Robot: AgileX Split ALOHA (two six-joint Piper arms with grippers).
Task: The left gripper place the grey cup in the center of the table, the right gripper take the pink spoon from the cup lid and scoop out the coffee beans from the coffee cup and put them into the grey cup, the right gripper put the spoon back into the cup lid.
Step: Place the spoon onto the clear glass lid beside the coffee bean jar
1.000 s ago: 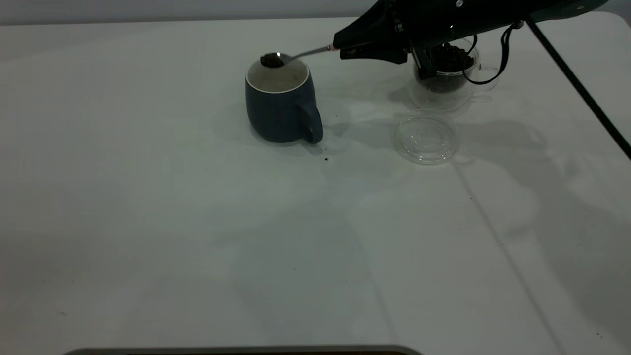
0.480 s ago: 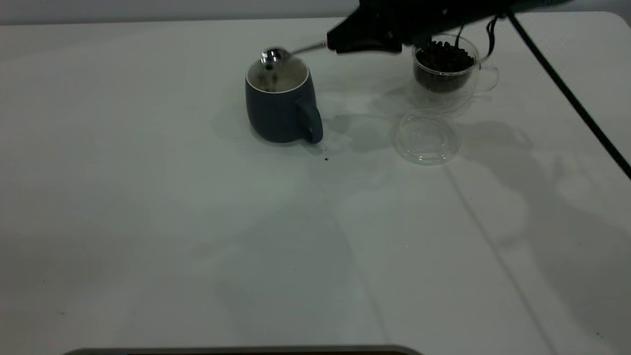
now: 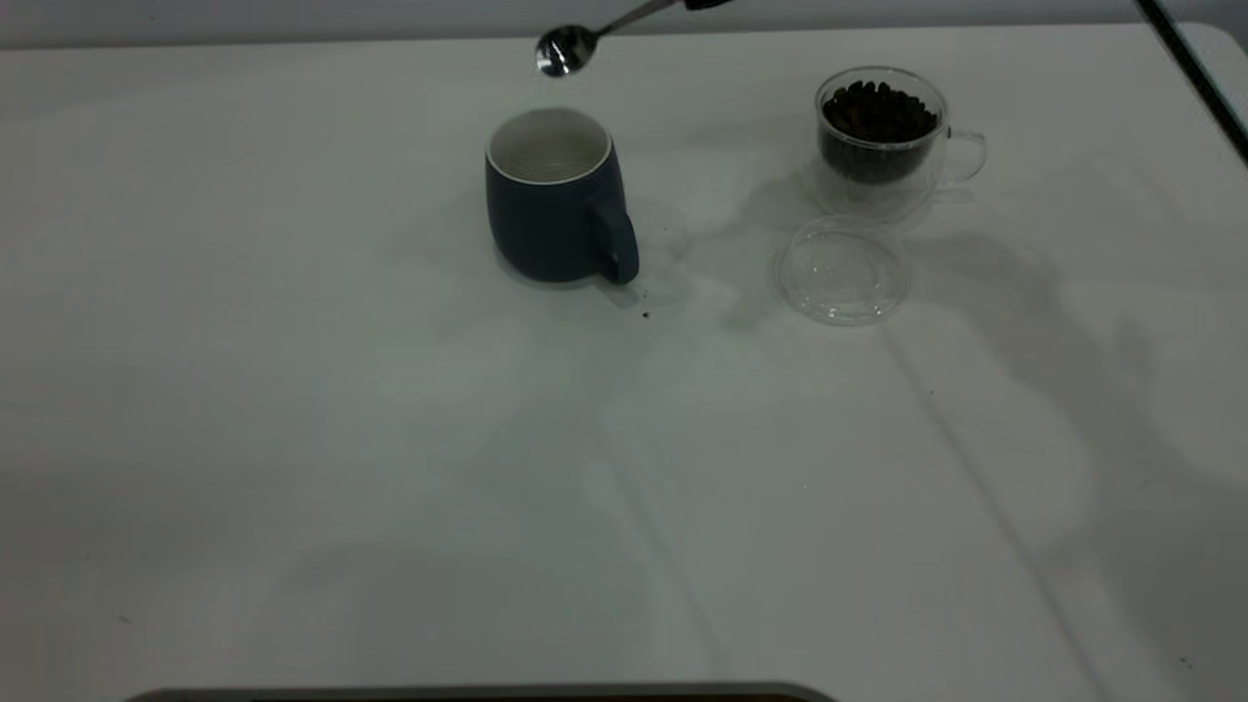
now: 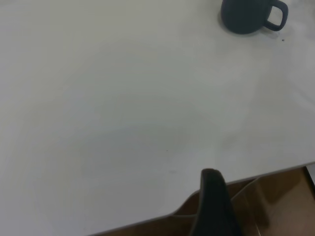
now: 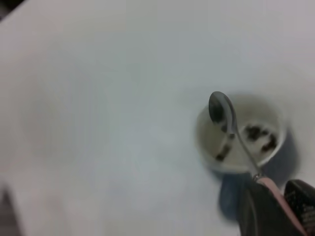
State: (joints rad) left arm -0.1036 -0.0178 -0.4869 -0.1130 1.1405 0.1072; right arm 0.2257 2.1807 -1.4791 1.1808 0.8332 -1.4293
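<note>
The grey cup [image 3: 556,200] stands upright mid-table with its handle toward the front right; it also shows in the left wrist view [image 4: 248,14] and the right wrist view [image 5: 241,135], where a few coffee beans lie inside it. The pink-handled spoon [image 3: 570,44] hangs above the cup with an empty metal bowl [image 5: 217,107]. My right gripper [image 5: 283,206] is shut on its pink handle and is almost out of the exterior view at the top. The glass coffee cup [image 3: 882,136] holds beans. The clear cup lid [image 3: 843,270] lies in front of it. The left gripper [image 4: 214,206] is over the table edge.
A single stray bean [image 3: 645,314] lies on the white table [image 3: 390,468] just in front of the grey cup's handle. The right arm's cable [image 3: 1194,78] crosses the far right corner.
The spoon tipped its beans into the grey cup, then rose well above it. The right arm lifted away, uncovering the coffee cup.
</note>
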